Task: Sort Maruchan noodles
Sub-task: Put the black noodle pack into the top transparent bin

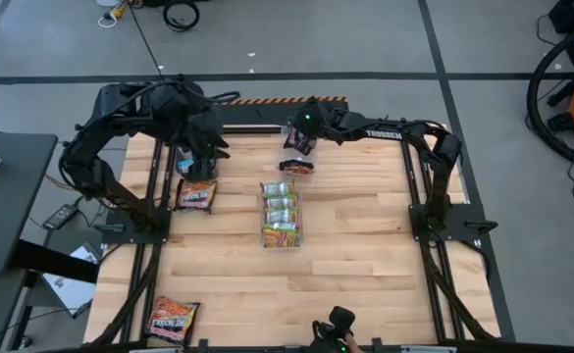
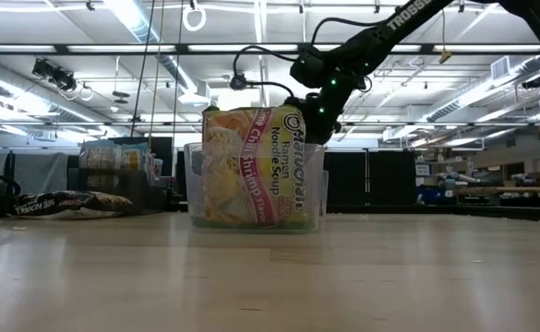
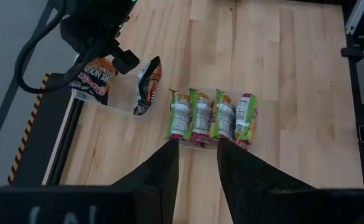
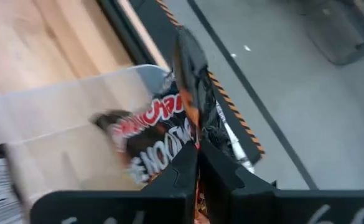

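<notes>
From above: four yellow-green packets [image 1: 281, 213] standing in a clear bin [image 1: 281, 242] mid-table. Right gripper [image 1: 299, 135] above a second bin [image 1: 296, 166] near the far edge, clamped on a dark packet [image 1: 302, 143]. Left gripper [image 1: 200, 147] over another dark packet [image 1: 196, 196] lying flat at the left; one more dark packet [image 1: 172, 320] at the near left corner.

At table height: front yellow-green packet [image 2: 254, 168] upright in its bin.

Left wrist: fingers [image 3: 162, 174] parted, nothing between them.

Right wrist: fingers [image 4: 183, 171] pinched on the dark packet's [image 4: 191, 81] edge, apparently over a bin holding another dark packet [image 4: 154, 140], though blurred.
</notes>
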### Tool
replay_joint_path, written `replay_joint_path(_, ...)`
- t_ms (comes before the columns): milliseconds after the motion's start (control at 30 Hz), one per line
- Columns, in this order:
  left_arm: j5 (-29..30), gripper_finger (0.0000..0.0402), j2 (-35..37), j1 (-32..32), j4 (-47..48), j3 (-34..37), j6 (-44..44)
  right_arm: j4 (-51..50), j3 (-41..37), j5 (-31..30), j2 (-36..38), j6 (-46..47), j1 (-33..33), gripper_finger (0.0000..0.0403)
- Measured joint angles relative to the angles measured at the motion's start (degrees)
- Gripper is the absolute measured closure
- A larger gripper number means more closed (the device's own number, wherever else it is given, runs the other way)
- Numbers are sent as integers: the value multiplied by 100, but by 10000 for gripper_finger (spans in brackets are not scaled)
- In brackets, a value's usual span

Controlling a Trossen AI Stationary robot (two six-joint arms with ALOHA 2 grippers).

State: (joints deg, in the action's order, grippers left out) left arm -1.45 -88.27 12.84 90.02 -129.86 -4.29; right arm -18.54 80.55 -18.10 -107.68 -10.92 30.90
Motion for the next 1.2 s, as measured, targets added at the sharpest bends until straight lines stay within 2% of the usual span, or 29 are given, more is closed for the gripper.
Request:
replay_joint_path(133,-7,286,0,-9,0,0,-37,-15,0,269,2,44,-1,365)
replay_joint_path(433,-9,286,-2,-4,0,0,221,-205,-2,278,53,66,-145,331)
replay_joint_path(667,48,285,44,-4,-7,194,587,-331,-4,209,834,45,-404,330)
replay_joint_path(800,66,284,391,73,-6,1214,868,-714,-2,289,1596,48,-672,330)
replay_joint_path(1000,629,262,1143,384,-171,3804,1602,-1570,-2,275,2525,150,-1484,330)
replay_joint_path(1133,737,235,1399,421,-880,5339,1907,-1890,-125,265,2936,473,-2056,330)
replay_joint_path(1200,1034,227,1396,288,-1213,5982,1894,-1883,-321,130,3137,557,-2317,330)
